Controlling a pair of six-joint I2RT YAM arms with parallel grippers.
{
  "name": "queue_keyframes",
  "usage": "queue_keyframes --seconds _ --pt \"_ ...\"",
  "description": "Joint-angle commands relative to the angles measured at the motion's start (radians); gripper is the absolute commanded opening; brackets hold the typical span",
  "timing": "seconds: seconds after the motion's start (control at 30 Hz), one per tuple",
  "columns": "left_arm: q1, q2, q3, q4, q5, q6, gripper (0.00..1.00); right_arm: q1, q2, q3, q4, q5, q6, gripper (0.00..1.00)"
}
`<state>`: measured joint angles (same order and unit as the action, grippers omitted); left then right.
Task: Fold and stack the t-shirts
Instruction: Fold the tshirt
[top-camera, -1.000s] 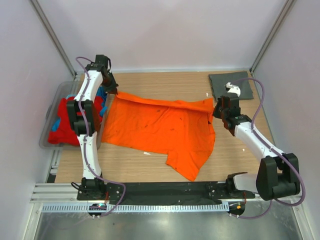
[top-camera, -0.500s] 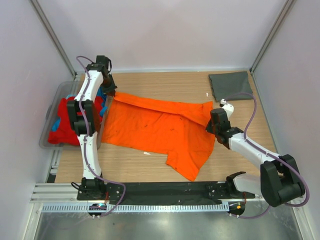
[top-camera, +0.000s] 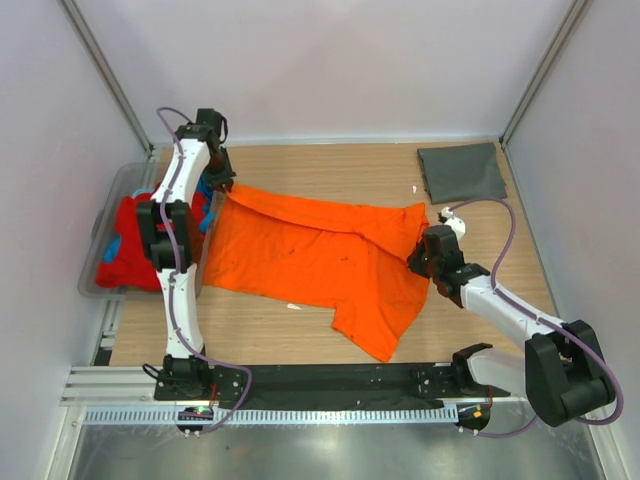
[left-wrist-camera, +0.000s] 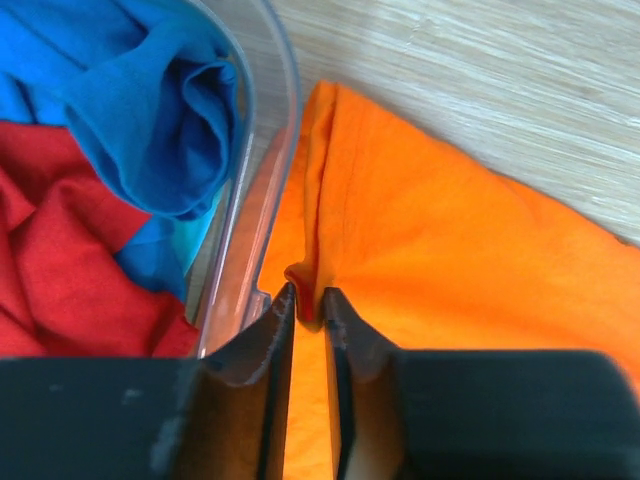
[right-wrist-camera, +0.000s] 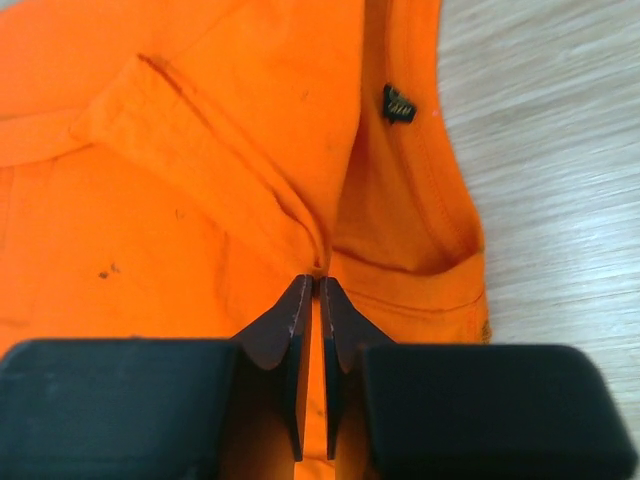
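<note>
The orange t-shirt (top-camera: 310, 255) lies spread across the table's middle, its right collar edge folded over. My left gripper (top-camera: 222, 185) is at its far left corner beside the tub. In the left wrist view the left gripper (left-wrist-camera: 308, 295) has its jaws a narrow gap apart, and a raised crease of the orange t-shirt (left-wrist-camera: 450, 250) fills that gap. My right gripper (top-camera: 418, 262) sits low at the shirt's right edge. In the right wrist view the right gripper (right-wrist-camera: 317, 280) is nearly shut, pinching a fold of the orange t-shirt (right-wrist-camera: 200, 150). A dark grey t-shirt (top-camera: 460, 172) lies folded at the back right.
A clear plastic tub (top-camera: 120, 180) stands off the table's left edge and holds a red t-shirt (top-camera: 125, 245) and a blue t-shirt (left-wrist-camera: 150, 100). The tub wall (left-wrist-camera: 265, 150) is right beside my left fingers. Bare wood lies right of the orange shirt.
My right gripper has come down and toward the near left, laying the shirt's right collar edge over on the table. My left gripper stayed in place; its jaws have parted slightly.
</note>
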<state>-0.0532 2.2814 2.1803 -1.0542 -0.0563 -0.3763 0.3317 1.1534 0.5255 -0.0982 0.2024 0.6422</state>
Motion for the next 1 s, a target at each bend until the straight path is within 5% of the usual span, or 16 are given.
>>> queue_keyframes --seconds 0.0,0.13,0.3,0.6,0.97 --pt "0.001 0.000 0.033 -0.033 -0.048 0.017 0.20 0.004 -0.037 -0.024 0.049 -0.098 0.033 0.15" --pt "0.001 -0.022 0.038 -0.055 -0.106 0.004 0.34 0.006 -0.056 -0.003 0.010 -0.169 0.028 0.22" --pt "-0.013 -0.068 0.029 -0.041 -0.054 0.007 0.37 0.004 -0.121 0.093 -0.193 -0.045 0.082 0.33" --pt "-0.097 -0.270 -0.258 0.111 0.225 0.007 0.38 0.067 -0.095 0.082 -0.256 -0.072 0.230 0.25" --pt "-0.140 -0.479 -0.566 0.217 0.164 -0.049 0.39 0.107 0.054 0.039 -0.323 0.156 0.243 0.25"
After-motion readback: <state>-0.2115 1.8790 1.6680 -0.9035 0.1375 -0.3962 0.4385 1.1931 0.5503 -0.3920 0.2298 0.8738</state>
